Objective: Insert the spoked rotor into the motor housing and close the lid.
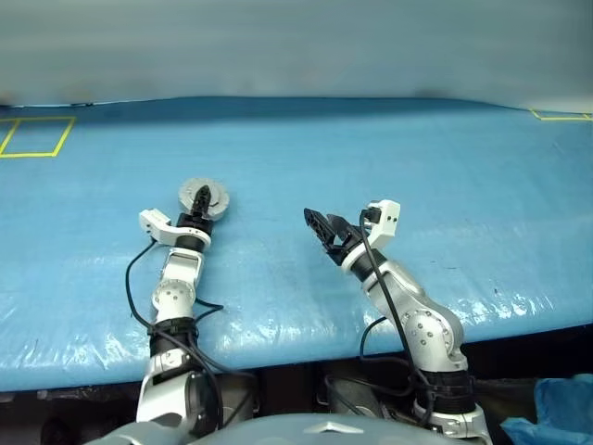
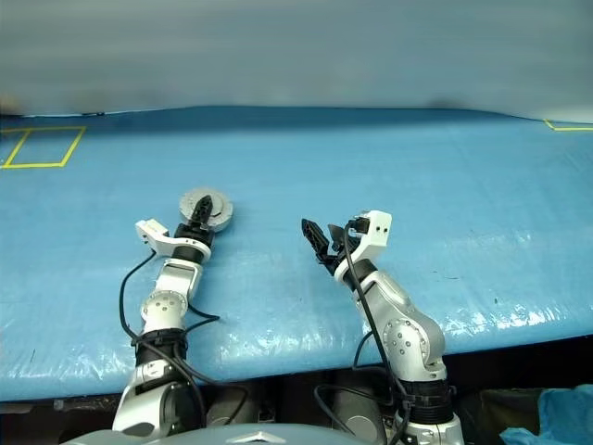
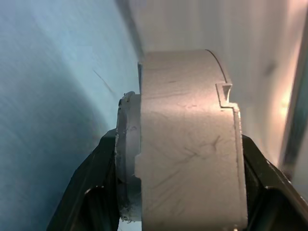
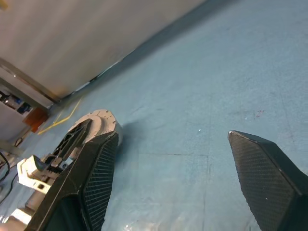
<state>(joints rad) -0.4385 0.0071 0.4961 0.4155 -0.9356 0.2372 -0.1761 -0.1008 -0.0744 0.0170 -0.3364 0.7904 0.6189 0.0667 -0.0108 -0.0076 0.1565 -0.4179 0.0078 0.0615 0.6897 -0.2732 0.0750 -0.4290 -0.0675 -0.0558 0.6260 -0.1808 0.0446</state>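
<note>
My left gripper [image 1: 202, 197] is shut on a round grey metal unit, the motor housing [image 1: 219, 198], at the left of the blue table. One black finger lies across its upper face. In the left wrist view the housing [image 3: 187, 144] is seen edge-on between the two fingers [image 3: 91, 192], with a thinner grey disc, the lid [image 3: 126, 159], seated against one face. The spoked rotor is hidden. My right gripper [image 1: 320, 227] hovers open and empty over the table's middle, well to the right of the housing. The right wrist view shows its spread jaws [image 4: 171, 139] and the housing [image 4: 98, 120] beyond them.
A blue plastic sheet [image 1: 389, 158] covers the table, whose front edge runs just before the arms. A yellow tape rectangle [image 1: 35, 136] marks the far left and a yellow tape corner [image 1: 561, 116] the far right. A grey wall stands behind.
</note>
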